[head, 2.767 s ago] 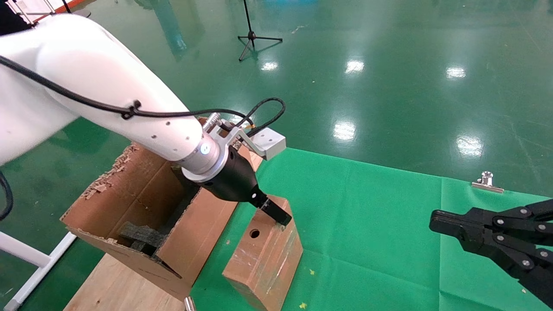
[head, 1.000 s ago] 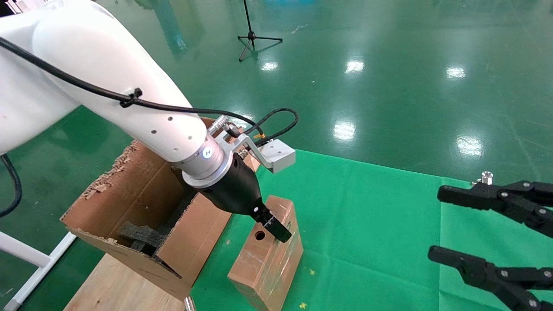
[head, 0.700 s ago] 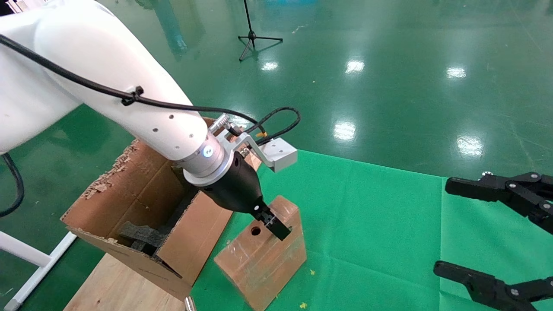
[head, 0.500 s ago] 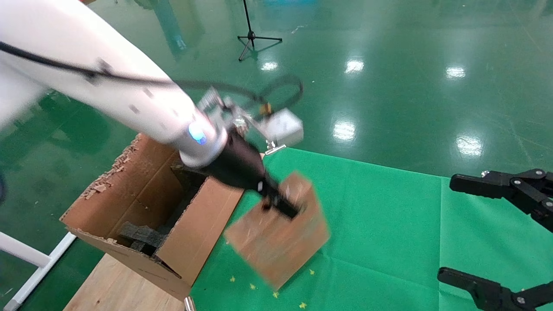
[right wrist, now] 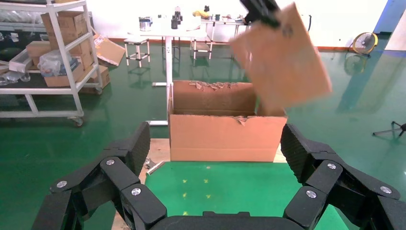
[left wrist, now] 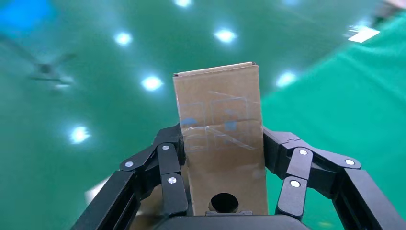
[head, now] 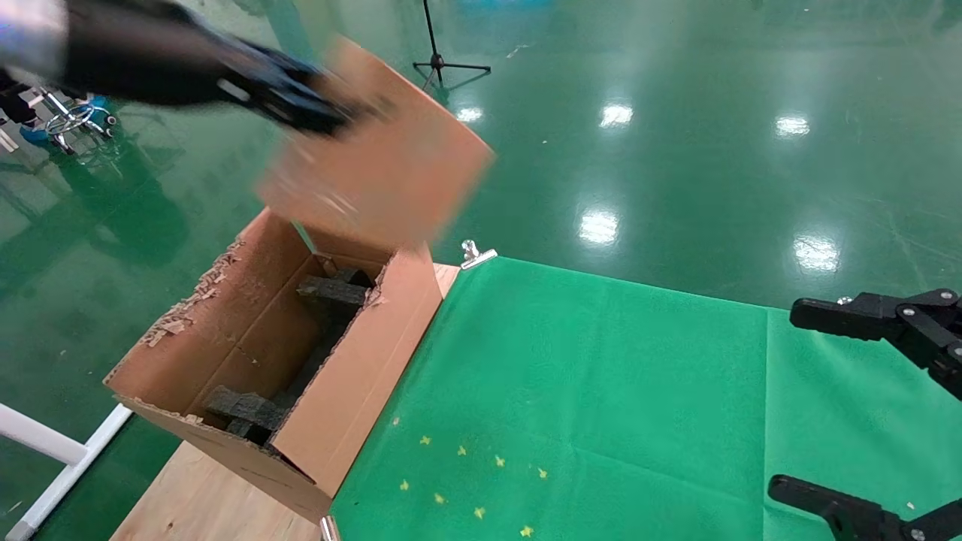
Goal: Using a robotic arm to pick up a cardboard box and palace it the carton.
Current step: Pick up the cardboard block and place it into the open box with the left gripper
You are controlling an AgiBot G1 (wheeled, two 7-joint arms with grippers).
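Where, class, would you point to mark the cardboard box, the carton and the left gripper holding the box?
cardboard box (head: 383,161), head view: its broad brown face.
carton (head: 353,391), head view: its outer side wall.
left gripper (left wrist: 224,155), left wrist view: between the fingertips clamping the box.

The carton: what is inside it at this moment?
The carton holds black foam blocks: one near its far end, another near its near end. Its near wall hides part of the floor. The cardboard box hangs above it in the left gripper.
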